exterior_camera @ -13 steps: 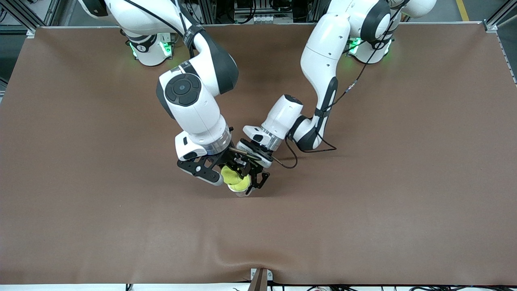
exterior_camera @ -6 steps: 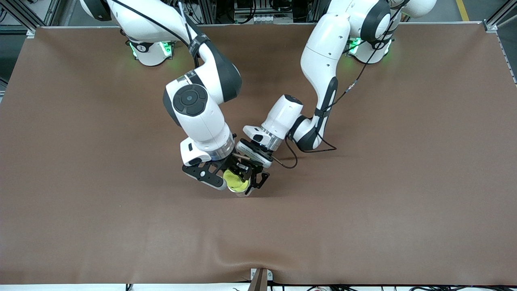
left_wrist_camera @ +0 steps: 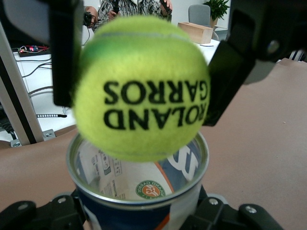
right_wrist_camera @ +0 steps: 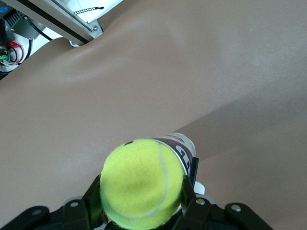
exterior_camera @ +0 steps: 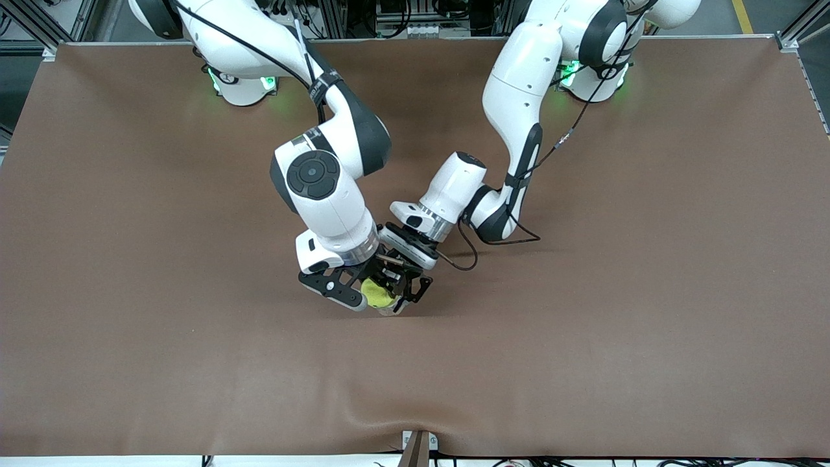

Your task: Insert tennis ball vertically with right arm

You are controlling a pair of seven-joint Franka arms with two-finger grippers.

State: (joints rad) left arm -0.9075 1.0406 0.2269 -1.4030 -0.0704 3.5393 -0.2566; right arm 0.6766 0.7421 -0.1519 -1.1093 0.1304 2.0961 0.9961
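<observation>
Front view: the tennis ball (exterior_camera: 377, 293) is held clamped in the right gripper (exterior_camera: 373, 290) over the can (exterior_camera: 391, 309), which is gripped by the left gripper (exterior_camera: 403, 293) on the brown table (exterior_camera: 583, 324).

Left wrist view: the ball (left_wrist_camera: 142, 90) is seen at the can's (left_wrist_camera: 139, 201) open rim.

Right wrist view: the ball (right_wrist_camera: 142, 183) is pinched between both fingers (right_wrist_camera: 188, 184) above the can (right_wrist_camera: 181, 146).

A yellow-green ball (left_wrist_camera: 142, 88) printed "ROLAND GARROS" sits just above the open mouth of an upright can (left_wrist_camera: 139, 199), mid-bench.
</observation>
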